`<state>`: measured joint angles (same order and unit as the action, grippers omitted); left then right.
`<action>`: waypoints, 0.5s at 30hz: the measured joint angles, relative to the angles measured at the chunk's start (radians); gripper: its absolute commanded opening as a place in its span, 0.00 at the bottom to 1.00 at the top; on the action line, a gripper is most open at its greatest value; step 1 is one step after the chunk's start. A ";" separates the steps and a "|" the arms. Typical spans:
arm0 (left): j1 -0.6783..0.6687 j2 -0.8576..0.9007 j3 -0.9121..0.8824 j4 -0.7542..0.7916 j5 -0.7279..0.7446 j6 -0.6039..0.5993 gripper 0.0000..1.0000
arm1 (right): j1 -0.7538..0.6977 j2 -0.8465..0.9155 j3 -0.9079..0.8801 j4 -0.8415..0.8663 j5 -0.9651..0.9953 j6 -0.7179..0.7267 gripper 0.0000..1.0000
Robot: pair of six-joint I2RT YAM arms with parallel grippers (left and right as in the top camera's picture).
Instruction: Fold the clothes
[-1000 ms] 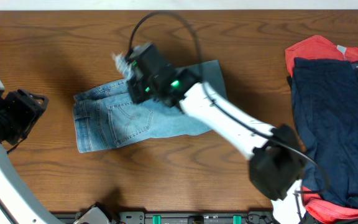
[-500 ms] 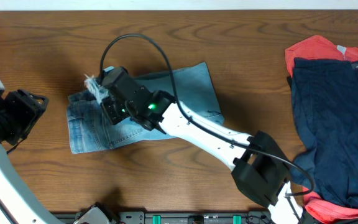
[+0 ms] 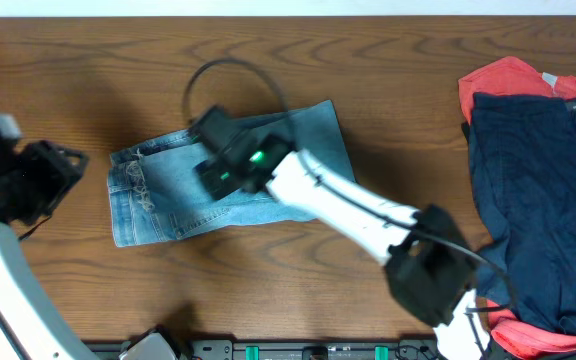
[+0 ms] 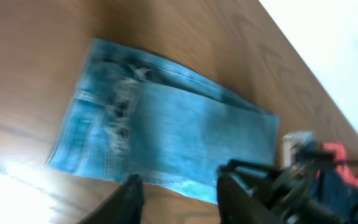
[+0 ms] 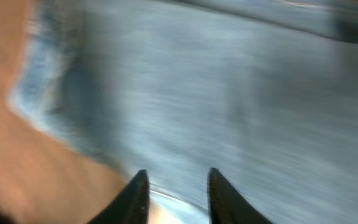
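Observation:
The light-blue jeans (image 3: 158, 195) lie folded on the wooden table, left of centre, with the frayed hems laid on top near the waist end. They also show in the left wrist view (image 4: 179, 124) and, blurred, in the right wrist view (image 5: 229, 93). My right gripper (image 3: 206, 132) is open and empty just above the middle of the jeans; its fingers (image 5: 176, 177) are apart over the denim. My left gripper (image 3: 53, 170) is open and empty, off the left end of the jeans; its fingers (image 4: 179, 183) hang above bare table.
A pile of other clothes, a dark navy garment (image 3: 538, 180) on a red one (image 3: 508, 75), lies at the right edge of the table. My right arm (image 3: 368, 210) stretches diagonally over the table from the front right.
My right gripper carried the frayed hems leftward over the jeans, let them go on the waist end, and has drawn back to the right. My left arm barely moved.

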<state>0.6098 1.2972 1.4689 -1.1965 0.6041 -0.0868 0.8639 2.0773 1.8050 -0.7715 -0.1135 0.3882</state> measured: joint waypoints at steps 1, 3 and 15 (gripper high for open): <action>-0.041 0.006 0.000 0.006 -0.001 0.023 0.25 | -0.033 -0.018 0.000 -0.035 0.013 0.001 0.11; -0.118 0.025 0.001 0.019 -0.016 0.057 0.19 | -0.103 -0.053 0.001 -0.120 0.031 0.026 0.06; -0.448 0.401 0.001 0.078 -0.175 0.201 0.08 | -0.309 -0.045 -0.153 -0.229 -0.073 0.017 0.06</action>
<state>0.1616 1.6985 1.4696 -1.1187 0.4286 0.1146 0.5549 2.0327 1.6520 -1.0000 -0.1867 0.4049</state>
